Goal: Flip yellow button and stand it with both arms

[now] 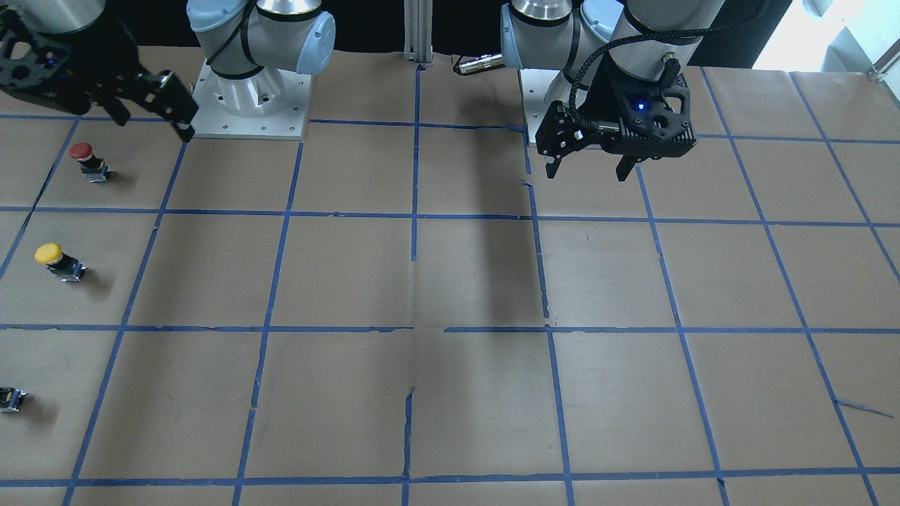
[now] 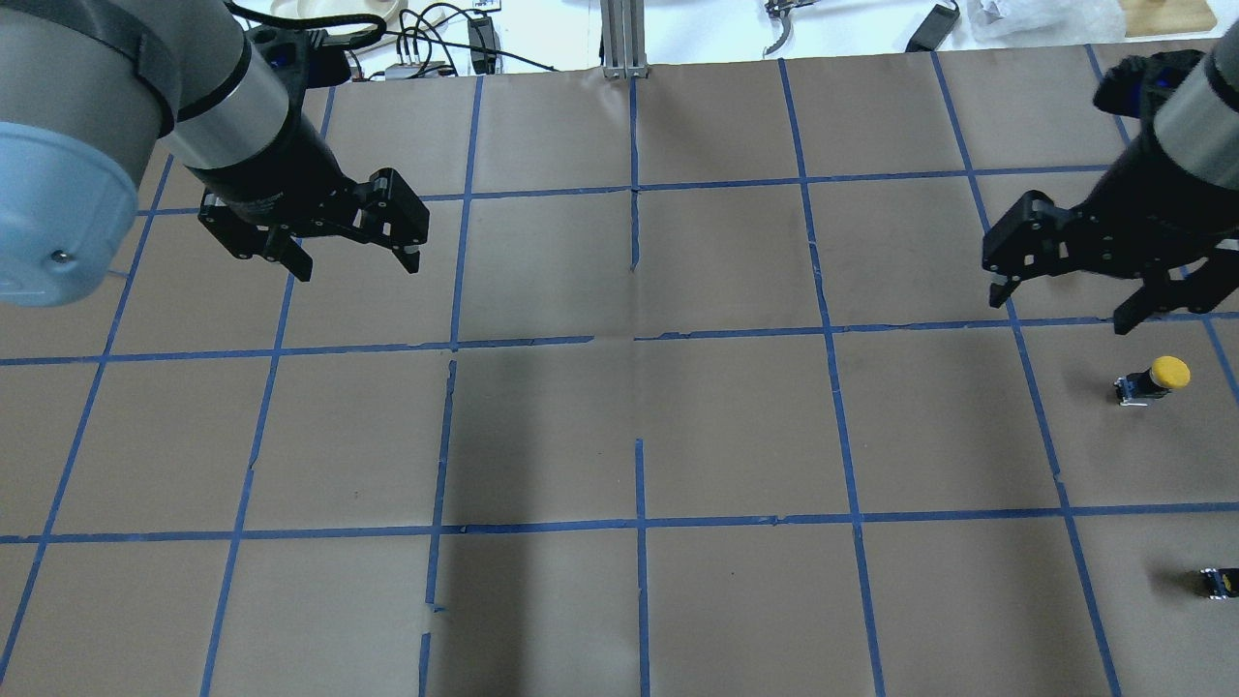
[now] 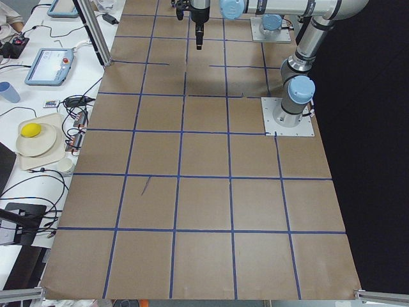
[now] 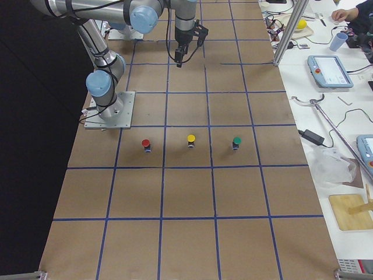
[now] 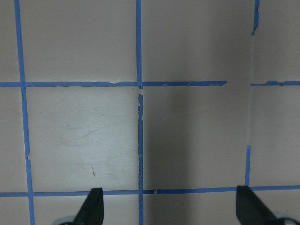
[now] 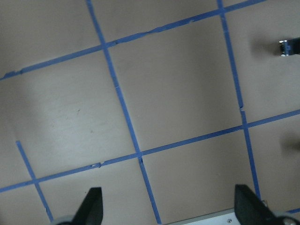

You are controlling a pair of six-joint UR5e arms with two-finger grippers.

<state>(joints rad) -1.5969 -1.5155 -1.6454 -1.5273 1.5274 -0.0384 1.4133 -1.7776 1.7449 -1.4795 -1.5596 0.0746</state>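
Note:
The yellow button sits on the brown paper near the table's right end, between two like parts. It also shows in the overhead view and the exterior right view. My right gripper is open and empty, held above the table a short way from the button and apart from it; in the front view it hangs by the red button. My left gripper is open and empty, high over the table's left half, far from the button. Both wrist views show open fingertips over bare paper.
A red-capped button sits one square from the yellow one, on the robot's side. A green-capped button sits one square to its other side and shows in the exterior right view. The right arm's base plate is nearby.

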